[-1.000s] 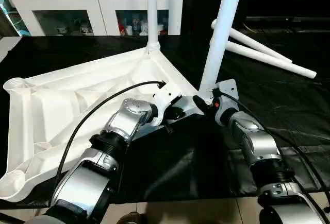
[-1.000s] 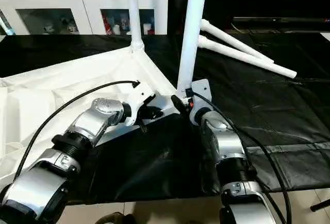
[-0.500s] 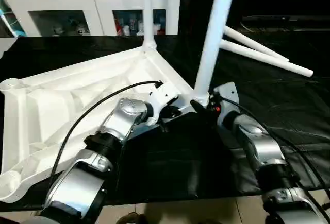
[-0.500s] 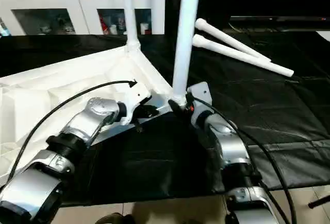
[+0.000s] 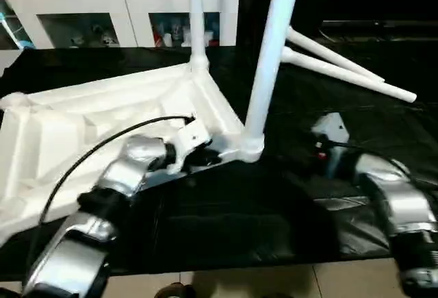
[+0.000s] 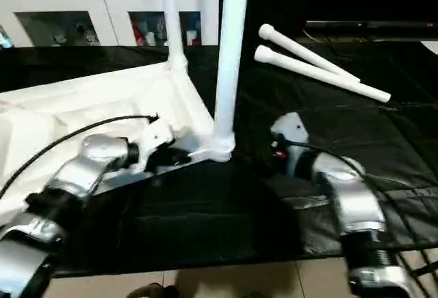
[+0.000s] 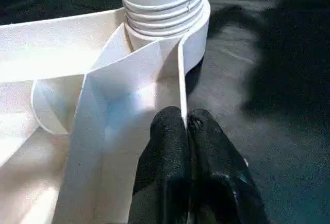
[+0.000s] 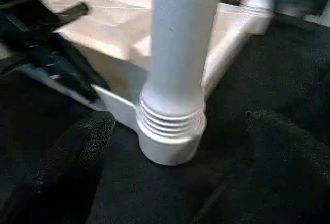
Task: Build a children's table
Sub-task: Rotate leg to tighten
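The children's table (image 5: pixel 102 127) lies upside down on the black cloth (image 5: pixel 226 222), its ribbed underside facing up. Two legs stand upright in its corner sockets: the near leg (image 5: pixel 263 65) at the corner closest to me, the far leg (image 5: pixel 196 17) at the corner toward the white cabinet (image 5: pixel 123 3). Two loose legs (image 5: pixel 342 72) lie close together to my right. My left tool (image 7: pixel 186 131) is pinched shut on the thin rim of the top, just beside the near socket, forearm reaching in low. My right tool (image 8: pixel 180 147) stands wide open to the right of the near leg's threaded base, touching nothing, with bare cloth beside it. I can read no writing anywhere.
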